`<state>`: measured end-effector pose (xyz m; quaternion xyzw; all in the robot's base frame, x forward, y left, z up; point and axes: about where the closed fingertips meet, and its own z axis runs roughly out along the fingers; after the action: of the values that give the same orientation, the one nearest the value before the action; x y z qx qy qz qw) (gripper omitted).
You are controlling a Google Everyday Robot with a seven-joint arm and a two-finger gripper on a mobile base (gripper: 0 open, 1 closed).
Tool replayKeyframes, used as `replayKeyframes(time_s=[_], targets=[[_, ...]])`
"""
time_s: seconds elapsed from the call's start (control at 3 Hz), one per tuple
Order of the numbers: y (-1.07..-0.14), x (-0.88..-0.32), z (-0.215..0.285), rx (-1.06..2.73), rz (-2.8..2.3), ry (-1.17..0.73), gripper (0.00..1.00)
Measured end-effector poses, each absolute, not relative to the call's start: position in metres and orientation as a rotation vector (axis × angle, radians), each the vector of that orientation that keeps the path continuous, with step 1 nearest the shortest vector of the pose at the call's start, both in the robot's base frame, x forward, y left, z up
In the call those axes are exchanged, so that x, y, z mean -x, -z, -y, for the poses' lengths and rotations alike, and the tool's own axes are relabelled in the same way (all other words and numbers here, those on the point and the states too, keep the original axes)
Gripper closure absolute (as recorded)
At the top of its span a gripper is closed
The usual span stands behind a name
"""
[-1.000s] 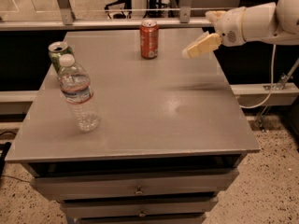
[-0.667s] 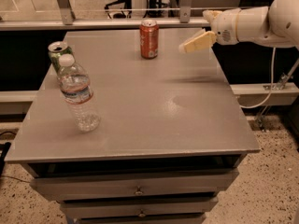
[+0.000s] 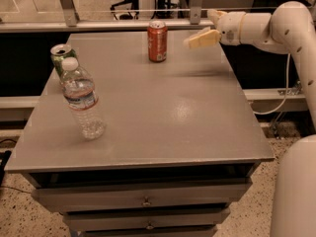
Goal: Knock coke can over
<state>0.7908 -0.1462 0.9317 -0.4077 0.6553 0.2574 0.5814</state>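
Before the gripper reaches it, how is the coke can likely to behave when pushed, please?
The coke can stands upright and narrow, so a high push from the gripper, hovering to its right, would probably tip it. Its round body may then roll on the smooth table.

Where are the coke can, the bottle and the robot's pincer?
coke can point(image 3: 157, 42): camera view, middle of its red side.
bottle point(image 3: 88, 115): camera view, clear body below the label.
pincer point(image 3: 191, 43): camera view, near its pale tip, in the air right of the coke can.
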Motion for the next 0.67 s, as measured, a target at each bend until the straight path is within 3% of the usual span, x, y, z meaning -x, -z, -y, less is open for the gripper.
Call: replayKeyframes(time_s=[0.67], targets=[[-0.933, -0.809, 0.112, 0.976, -1.475, -0.71, 0.0]])
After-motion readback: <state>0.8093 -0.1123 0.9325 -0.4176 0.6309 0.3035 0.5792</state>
